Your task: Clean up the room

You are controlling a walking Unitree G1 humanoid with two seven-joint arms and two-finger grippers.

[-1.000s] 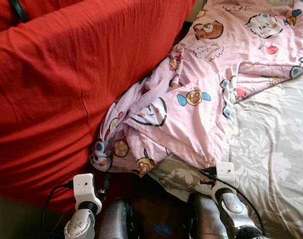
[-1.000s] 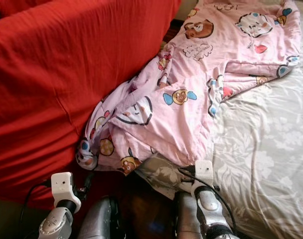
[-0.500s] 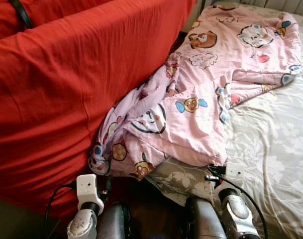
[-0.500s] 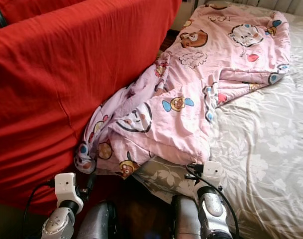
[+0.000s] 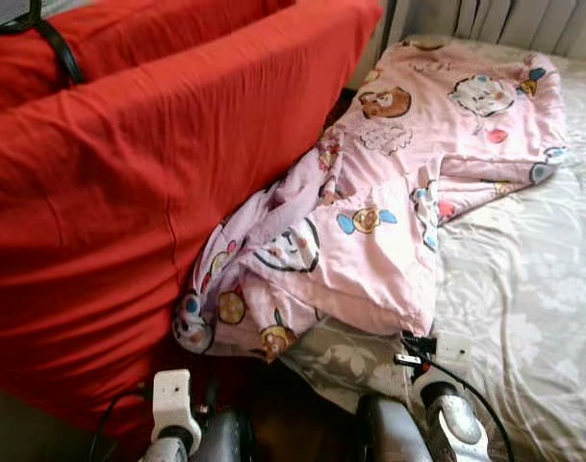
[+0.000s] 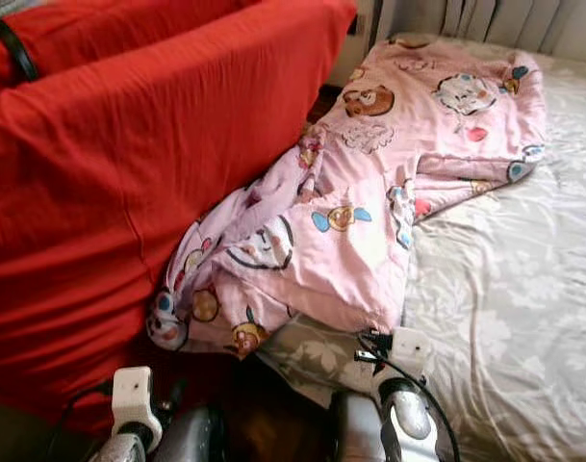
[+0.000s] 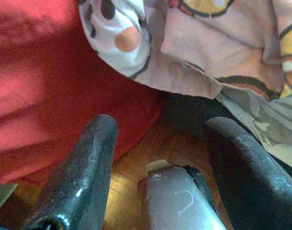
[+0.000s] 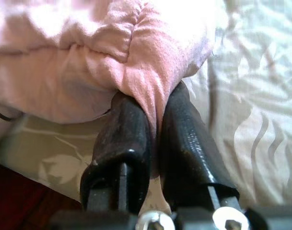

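A pink cartoon-print quilt (image 5: 389, 192) lies crumpled across the bed, its near edge drooping between the bed and a red-covered piece of furniture (image 5: 129, 192). My right gripper (image 8: 155, 103) is shut on the quilt's near corner (image 8: 112, 48), with a fold of pink fabric pinched between the black fingers (image 8: 124, 129). The right wrist (image 5: 445, 385) sits just below that corner. My left gripper (image 7: 157, 127) is open and holds nothing. It hovers low over the wooden floor (image 7: 131, 158), beside the red cover and under the quilt's hanging edge (image 7: 208, 43).
A grey floral sheet (image 5: 533, 318) covers the bed to the right. The red cover rises as a wall on the left, with a black strap (image 5: 57, 48) on top. Pale curtain folds (image 5: 504, 17) stand behind the bed's far end.
The camera view has shifted, so more of the bed's far end shows and both arms sit lower in the picture. The right gripper stays at the quilt's corner.
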